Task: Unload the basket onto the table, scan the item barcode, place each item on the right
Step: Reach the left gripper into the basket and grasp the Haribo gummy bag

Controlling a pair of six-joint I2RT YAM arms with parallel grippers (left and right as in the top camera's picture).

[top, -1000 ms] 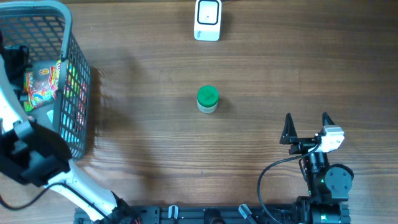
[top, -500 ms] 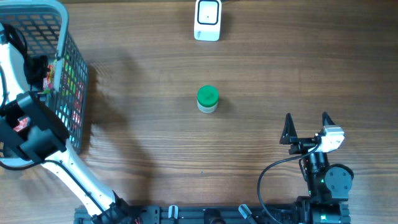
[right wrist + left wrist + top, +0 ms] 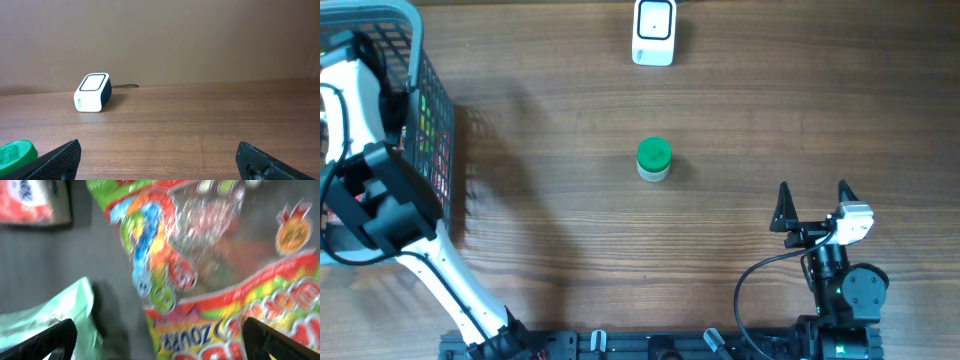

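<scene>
Overhead: my left arm point(image 3: 382, 195) reaches into the grey basket point(image 3: 428, 120). The barcode scanner point(image 3: 653, 30) is well off to the side.
Left wrist: left gripper point(image 3: 160, 342) spread wide, holding nothing. The sour gummy bag point(image 3: 200, 255), likely my item, lies directly beneath, with a pale green packet point(image 3: 45, 315) by one fingertip.
Grasp: I should centre on the bag and pinch it alone, clear of that packet.
Right wrist: right gripper point(image 3: 162, 160) wide and empty, with the scanner point(image 3: 92, 92) ahead.

Brown wooden table point(image 3: 620, 250) with long horizontal grain filling the overhead view, a soft grey shadow point(image 3: 495, 190) lying across its left part, a plain tan wall point(image 3: 200, 35) rising straight behind its far edge, even diffuse light, faint sheen on the wood
</scene>
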